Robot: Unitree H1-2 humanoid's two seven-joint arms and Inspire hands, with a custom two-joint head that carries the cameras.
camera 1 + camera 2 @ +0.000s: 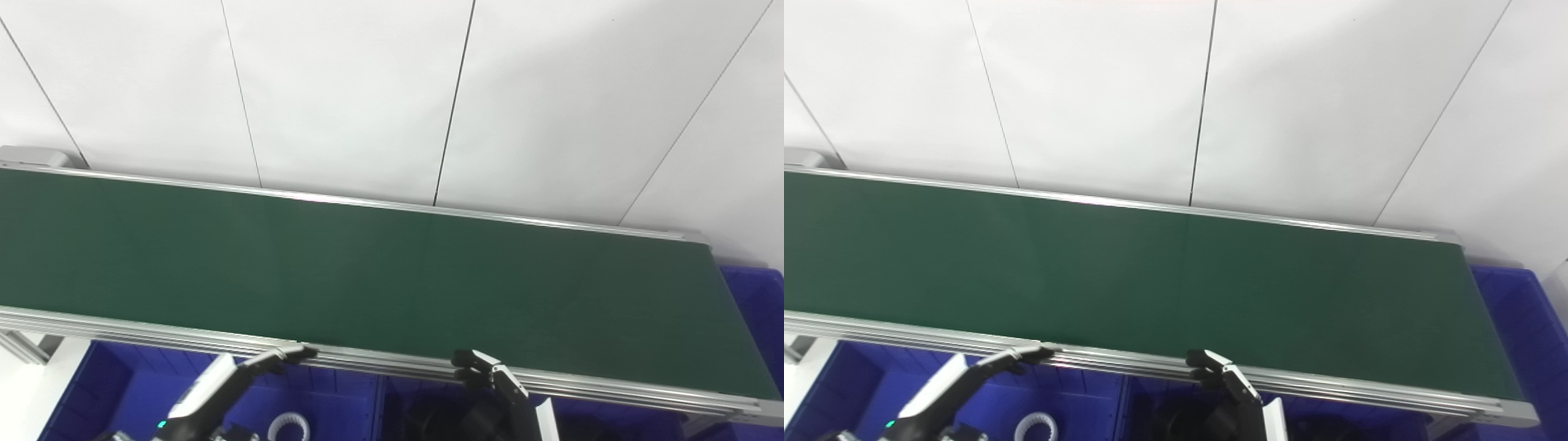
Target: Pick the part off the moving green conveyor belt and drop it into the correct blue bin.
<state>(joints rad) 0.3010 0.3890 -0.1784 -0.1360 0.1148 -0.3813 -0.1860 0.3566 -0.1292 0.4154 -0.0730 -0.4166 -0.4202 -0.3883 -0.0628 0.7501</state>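
The green conveyor belt [380, 269] runs across the view, and no part shows on it. My left hand [245, 373] is low at the bottom left, fingers stretched out and together, tips at the belt's near rail; it holds nothing. My right hand [490, 376] is at the bottom centre, fingers curled near the near rail, with nothing seen in it. A white ring-shaped part [288, 425] lies in the blue bin [331, 392] below the rail, between the hands.
More blue bins sit below the belt's near rail [104, 380] and one stands at the belt's right end [756, 300]. A dark part lies in the bin under my right hand [441, 419]. A white panelled wall [392, 92] stands behind the belt.
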